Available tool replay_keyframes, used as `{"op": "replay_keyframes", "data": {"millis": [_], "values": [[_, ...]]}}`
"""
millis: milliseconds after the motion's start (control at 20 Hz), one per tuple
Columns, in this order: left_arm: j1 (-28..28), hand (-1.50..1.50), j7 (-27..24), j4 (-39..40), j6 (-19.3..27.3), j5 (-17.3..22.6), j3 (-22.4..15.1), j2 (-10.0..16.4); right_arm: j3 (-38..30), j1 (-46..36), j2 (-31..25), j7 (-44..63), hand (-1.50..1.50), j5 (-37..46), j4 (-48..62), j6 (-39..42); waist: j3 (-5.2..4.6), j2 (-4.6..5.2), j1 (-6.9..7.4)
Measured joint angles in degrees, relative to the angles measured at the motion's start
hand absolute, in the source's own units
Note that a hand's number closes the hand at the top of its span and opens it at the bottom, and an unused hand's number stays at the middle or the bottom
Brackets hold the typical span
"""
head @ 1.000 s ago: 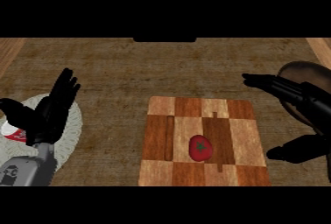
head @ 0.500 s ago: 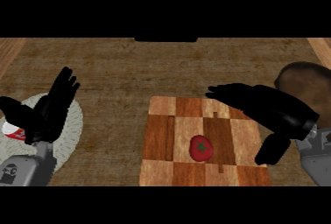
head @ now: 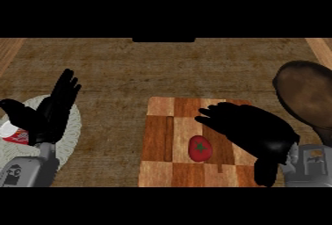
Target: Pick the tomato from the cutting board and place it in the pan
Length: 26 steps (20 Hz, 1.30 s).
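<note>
A red tomato with a green stem mark lies on the checkered wooden cutting board, near its middle. My right hand hovers open over the board's right half, fingers stretched left, just right of and above the tomato without holding it. The dark brown pan sits at the right edge of the view, partly cut off. My left hand rests open at the left with fingers pointing up.
A pale round plate lies under the left hand, with a red and white object on its left side. A dark slab shows at the counter's far edge. The counter is brown and woven-looking.
My right hand has swept left from the pan side and now hangs over the board beside the tomato. More of the pan shows. The left hand has stayed put.
</note>
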Motion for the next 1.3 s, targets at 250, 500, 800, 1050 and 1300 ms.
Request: {"op": "replay_keyframes", "data": {"millis": [250, 500, 800, 1050, 1300], "values": [[0.60, 0.00, 0.03, -0.22, -1.10, -0.01, 1.41, 0.24, 2.88, 0.63, 2.43, 4.89, -1.50, 6.02, -4.50, 2.04, 0.01, -0.02, -0.05], [-0.16, 0.00, 0.72, -0.31, -0.90, -1.43, 1.58, -1.05, 2.35, 0.37, 7.07, 6.79, -1.50, 8.71, -5.36, 4.09, 0.01, 0.01, -0.04], [0.65, 0.00, 2.41, -2.78, -1.89, -1.84, 2.42, -1.34, 6.62, 3.09, 12.37, 8.85, -1.50, 14.80, -4.53, 3.87, 0.02, 0.01, 0.01], [0.73, 0.00, 1.56, -1.87, -2.58, -2.66, 2.82, -2.42, 6.75, 2.11, 14.51, 8.01, -1.50, 19.40, 0.55, 3.67, 0.04, 0.07, 0.05], [0.97, 0.00, 2.48, -2.68, -3.45, -3.01, 4.13, -2.41, 6.66, 2.03, 17.79, 6.47, -1.50, 23.28, 4.64, 2.69, 0.04, 0.07, 0.06]]}}
